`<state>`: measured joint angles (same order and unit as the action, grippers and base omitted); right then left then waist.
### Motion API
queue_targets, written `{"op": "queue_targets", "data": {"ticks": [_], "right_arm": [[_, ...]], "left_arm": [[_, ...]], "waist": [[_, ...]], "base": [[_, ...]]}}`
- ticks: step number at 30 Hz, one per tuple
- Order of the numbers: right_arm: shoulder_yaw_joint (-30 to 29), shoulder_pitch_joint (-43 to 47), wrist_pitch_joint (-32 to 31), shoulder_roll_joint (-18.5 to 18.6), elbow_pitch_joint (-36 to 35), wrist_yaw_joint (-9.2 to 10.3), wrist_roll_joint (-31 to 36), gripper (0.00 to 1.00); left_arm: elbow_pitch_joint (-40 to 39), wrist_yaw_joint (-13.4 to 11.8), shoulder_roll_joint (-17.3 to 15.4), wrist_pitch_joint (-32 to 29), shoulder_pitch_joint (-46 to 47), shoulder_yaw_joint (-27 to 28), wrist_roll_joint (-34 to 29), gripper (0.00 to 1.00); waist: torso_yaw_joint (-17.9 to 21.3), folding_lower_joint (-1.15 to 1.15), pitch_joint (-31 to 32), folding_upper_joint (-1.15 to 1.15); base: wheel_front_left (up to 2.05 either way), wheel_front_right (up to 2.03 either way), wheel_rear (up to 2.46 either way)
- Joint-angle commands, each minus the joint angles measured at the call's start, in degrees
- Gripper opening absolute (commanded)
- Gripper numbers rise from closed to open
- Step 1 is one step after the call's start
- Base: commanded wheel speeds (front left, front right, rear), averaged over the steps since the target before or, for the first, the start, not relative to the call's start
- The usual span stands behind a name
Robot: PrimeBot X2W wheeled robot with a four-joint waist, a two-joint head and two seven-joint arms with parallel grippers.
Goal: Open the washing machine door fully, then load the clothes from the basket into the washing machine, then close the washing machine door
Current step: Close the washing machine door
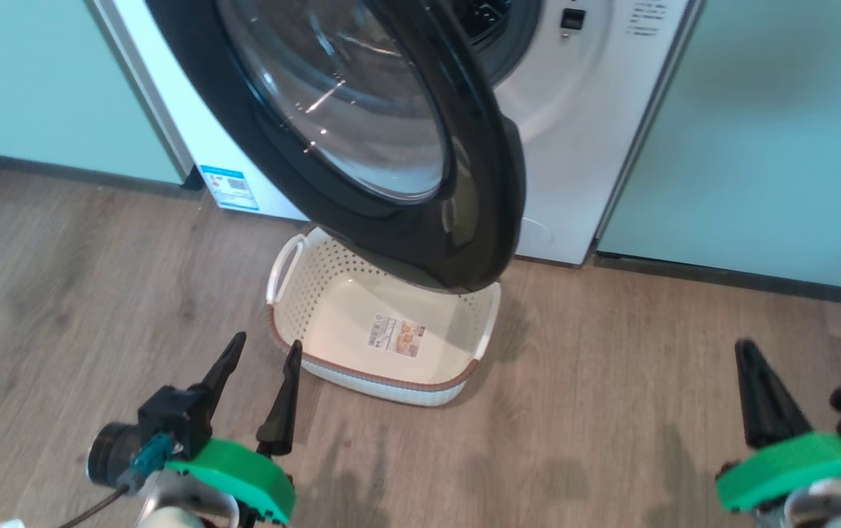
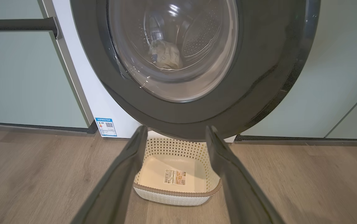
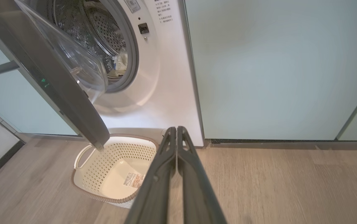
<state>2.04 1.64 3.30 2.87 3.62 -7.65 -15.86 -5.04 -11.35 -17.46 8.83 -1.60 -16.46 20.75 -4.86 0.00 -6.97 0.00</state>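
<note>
Bright, even light; glass glare.

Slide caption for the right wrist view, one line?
Right gripper shut, empty basket on the floor under the half-open washing machine door, pale clothes in the drum.

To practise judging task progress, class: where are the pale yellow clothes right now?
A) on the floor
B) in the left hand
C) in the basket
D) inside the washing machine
D: the clothes lie inside the washing machine, while the basket has a bare bottom.
</note>
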Motion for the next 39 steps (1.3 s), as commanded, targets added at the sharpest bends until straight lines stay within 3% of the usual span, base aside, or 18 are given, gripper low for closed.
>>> {"op": "queue_targets", "data": {"ticks": [1,14,20,25,31,39], "right_arm": [[1.42,-4.94,1.03,0.89,-1.06,0.16,-0.7,0.0],[5.22,-24.51,4.82,2.06,7.67,0.16,-2.9,0.0],[7.77,-35.56,6.19,2.73,5.74,0.16,-3.6,0.0],[13.24,-41.87,4.58,2.19,1.69,0.16,-4.2,0.0],[23.33,-43.76,1.03,1.18,-2.13,0.16,-6.34,0.0],[35.11,-37.61,-3.34,1.91,-1.65,0.16,-9.05,0.0]], "left_arm": [[-1.29,0.02,-0.38,0.75,3.3,2.06,-0.28,1.0],[0.87,1.11,0.39,1.66,5.85,0.24,-0.33,1.0],[1.44,1.3,0.43,1.97,6.42,-0.24,-0.34,1.0],[1.57,1.54,0.46,2.42,6.64,-0.26,0.08,1.0],[1.3,1.58,0.33,2.56,7.11,-0.53,0.05,1.0],[1.33,1.24,0.21,2.82,7.38,-0.58,0.05,1.0]], "waist": [[-1.06,0.0,-0.16,0.0],[-6.18,0.0,0.16,0.0],[-7.77,0.0,0.73,0.0],[-8.58,0.0,0.97,0.0],[-9.5,0.0,0.84,0.0],[-10.36,0.0,0.36,0.0]], "base": [[0.0,0.0,0.0],[0.0,0.0,0.0],[0.0,0.0,0.0],[0.0,0.0,0.0],[0.0,0.0,0.0],[0.0,0.0,0.0]]}}
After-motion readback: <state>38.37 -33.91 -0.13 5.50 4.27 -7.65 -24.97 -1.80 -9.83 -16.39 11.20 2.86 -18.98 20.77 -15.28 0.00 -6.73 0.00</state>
